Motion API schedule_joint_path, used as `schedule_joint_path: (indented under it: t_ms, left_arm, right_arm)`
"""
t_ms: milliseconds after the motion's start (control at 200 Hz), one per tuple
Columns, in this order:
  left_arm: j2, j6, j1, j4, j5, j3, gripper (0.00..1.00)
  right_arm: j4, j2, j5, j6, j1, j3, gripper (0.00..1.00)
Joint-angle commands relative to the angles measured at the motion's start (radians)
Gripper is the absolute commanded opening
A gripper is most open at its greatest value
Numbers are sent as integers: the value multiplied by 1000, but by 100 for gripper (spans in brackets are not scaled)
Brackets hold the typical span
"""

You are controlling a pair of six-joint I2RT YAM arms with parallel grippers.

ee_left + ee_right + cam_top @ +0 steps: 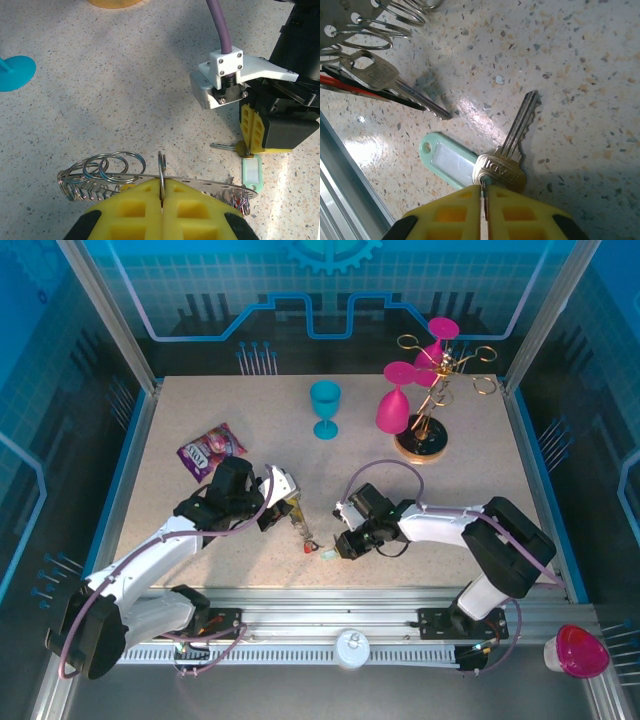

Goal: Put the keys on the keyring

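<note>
The keyring (200, 183), a flat grey disc with wire loops (107, 167) round its rim, hangs edge-on just above the table. My left gripper (161, 194) is shut on one upright loop of it. A brass key (502, 169) with a teal tag (445, 160) lies on the table. My right gripper (484, 194) is shut on the small ring at that key's head. From above, the left gripper (291, 505) and right gripper (345, 545) face each other, with the teal-tagged key (328, 554) between them. A silver key (382, 76) and red and black pieces hang from the keyring (332, 31).
A teal goblet (325, 406) stands mid-table and pink goblets hang on a golden rack (428, 405) at the back right. A purple packet (210, 450) lies at the left. The aluminium rail (347, 172) of the front edge runs close beside the key.
</note>
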Motion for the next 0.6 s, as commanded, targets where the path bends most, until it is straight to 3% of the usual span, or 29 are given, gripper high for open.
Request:
schedule_joint_path:
  t_ms: [0, 160, 330, 590]
  left_arm:
    - [-6, 22, -6, -2, 38, 17, 0]
    - [-6, 26, -6, -5, 34, 19, 0]
    - [-6, 26, -6, -2, 37, 17, 0]
    - [-27, 25, -6, 52, 78, -4, 0]
  right_arm:
    - [-11, 13, -21, 0, 11, 22, 9]
    - [-16, -2, -13, -2, 11, 19, 0]
    - [-40, -72, 21, -32, 15, 16, 0]
    - [-30, -278, 127, -255, 68, -11, 0]
